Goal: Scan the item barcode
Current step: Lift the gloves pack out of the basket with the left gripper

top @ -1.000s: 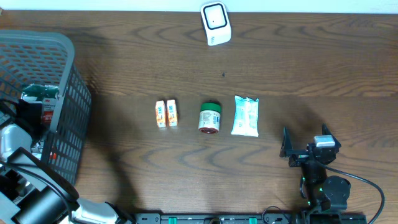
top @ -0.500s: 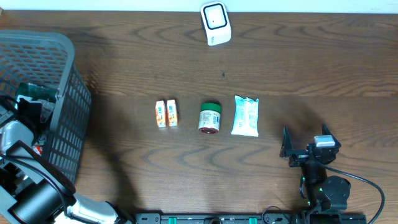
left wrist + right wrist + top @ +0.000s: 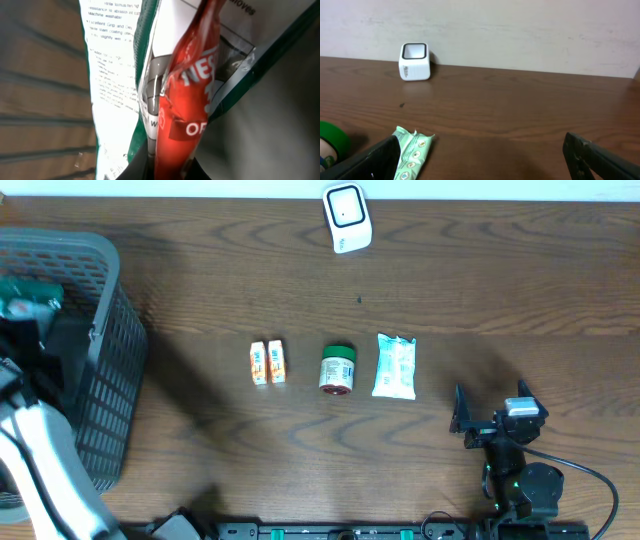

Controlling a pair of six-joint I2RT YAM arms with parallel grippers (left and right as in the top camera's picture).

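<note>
My left gripper is shut on a glove packet with a red panel, a white printed label and green edging. Its jaws pinch the red end. In the overhead view the packet hangs over the grey basket at the far left, with the left gripper just below it. No barcode shows on the packet. The white scanner stands at the table's far edge, also seen in the right wrist view as the scanner. My right gripper rests open at the near right, nothing between its fingers.
In a row mid-table lie two small orange boxes, a green-lidded jar and a pale green packet. The basket has tall mesh walls. A pale wall rises behind the scanner.
My left gripper has shut on the glove packet inside the basket and carried it up and toward the far left. The right arm has not moved.
</note>
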